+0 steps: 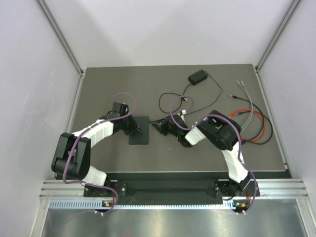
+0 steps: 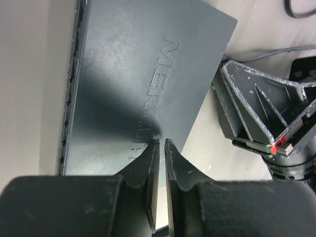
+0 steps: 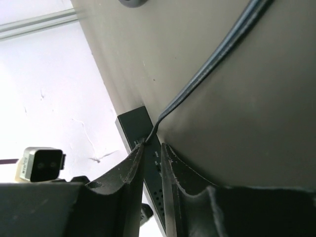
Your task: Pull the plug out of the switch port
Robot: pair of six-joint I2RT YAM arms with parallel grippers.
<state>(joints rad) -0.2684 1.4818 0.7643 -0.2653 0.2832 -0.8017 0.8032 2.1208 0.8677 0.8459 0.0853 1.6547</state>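
White walls close in on three sides of a dark, matte grey tabletop [image 1: 98,94], with aluminium rails along its near edge. From the left edge to the middle the surface is open, and so is the far-left corner.

Just left of centre, nearer the near edge, lies the flat matte-black rectangular switch [image 1: 139,133]. Its sockets run along the long side that faces the left edge. The left hand [image 2: 161,142] hangs over the switch's top at its middle. Its fingers are clenched to a thin slit, with nothing between them.

The right hand [image 1: 157,124] sits at the switch's right side, low to the surface. Its fingers are drawn close together. A thin dark cable [image 3: 207,69] meets the switch's edge right at one fingertip; the plug itself is hidden, so I cannot tell whether it is pinched.

A small black power brick [image 1: 198,77] lies toward the far edge with open surface around it. A loose bundle of grey, red and black cables [image 1: 252,123] crowds the right edge.
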